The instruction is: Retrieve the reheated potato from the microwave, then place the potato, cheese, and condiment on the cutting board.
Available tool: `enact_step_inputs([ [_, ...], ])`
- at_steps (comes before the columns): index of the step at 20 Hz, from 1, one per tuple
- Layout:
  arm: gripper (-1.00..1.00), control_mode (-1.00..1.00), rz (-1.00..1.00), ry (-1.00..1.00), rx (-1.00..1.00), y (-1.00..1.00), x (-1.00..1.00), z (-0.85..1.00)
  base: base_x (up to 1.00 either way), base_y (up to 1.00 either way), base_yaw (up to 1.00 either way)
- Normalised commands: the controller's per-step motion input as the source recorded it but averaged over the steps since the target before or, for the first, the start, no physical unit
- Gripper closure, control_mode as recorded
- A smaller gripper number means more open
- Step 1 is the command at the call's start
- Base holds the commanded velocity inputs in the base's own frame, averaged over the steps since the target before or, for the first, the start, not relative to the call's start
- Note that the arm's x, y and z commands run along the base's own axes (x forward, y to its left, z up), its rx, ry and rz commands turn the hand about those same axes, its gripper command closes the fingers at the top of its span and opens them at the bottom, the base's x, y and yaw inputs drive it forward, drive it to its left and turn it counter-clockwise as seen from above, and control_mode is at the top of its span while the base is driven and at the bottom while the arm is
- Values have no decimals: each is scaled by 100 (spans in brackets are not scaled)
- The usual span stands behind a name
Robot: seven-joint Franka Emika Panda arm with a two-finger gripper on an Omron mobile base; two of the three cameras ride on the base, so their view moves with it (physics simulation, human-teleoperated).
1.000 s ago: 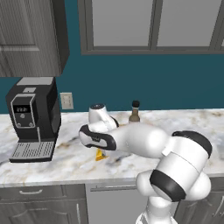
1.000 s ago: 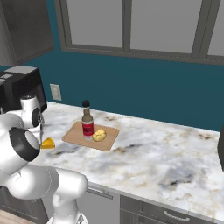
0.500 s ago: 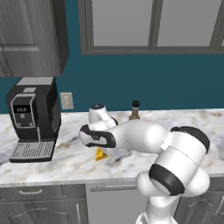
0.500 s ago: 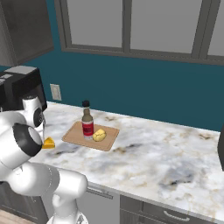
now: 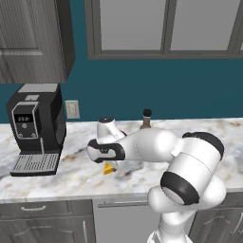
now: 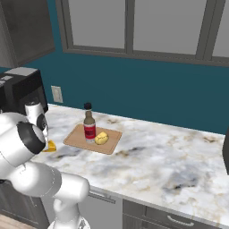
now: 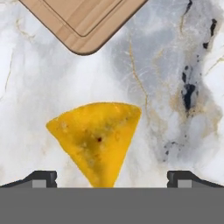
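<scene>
Yellow-orange cheese [image 7: 97, 140] lies on the marble counter [image 7: 175, 65] just off the cutting board [image 7: 83, 19]; my gripper [image 7: 112, 178] hangs above it, fingers spread wide. On the cutting board stand the condiment [image 6: 89, 125] and, touching it, the potato [image 6: 102, 138].

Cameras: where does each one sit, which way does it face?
Left base view: behind-left, looking over the arm at the coffee machine and cheese.
Right base view: behind-right, facing the cutting board with condiment and potato; arm at lower left.
Hand view: straight down on the cheese between the hand's open fingertips.
Shared: cheese, marble counter.
</scene>
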Motion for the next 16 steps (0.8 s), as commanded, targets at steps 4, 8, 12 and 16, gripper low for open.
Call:
enact_step_inputs([
  [4,-100,-100,5,-3,0,-1,7,-9,0,0,0],
  [8,-100,-100,3,-2,0,-3,0,-11,0,0,0],
  [12,-100,-100,0,0,0,-5,0,-15,0,0,0],
  [16,-100,-100,0,0,0,-6,2,-13,0,0,0],
])
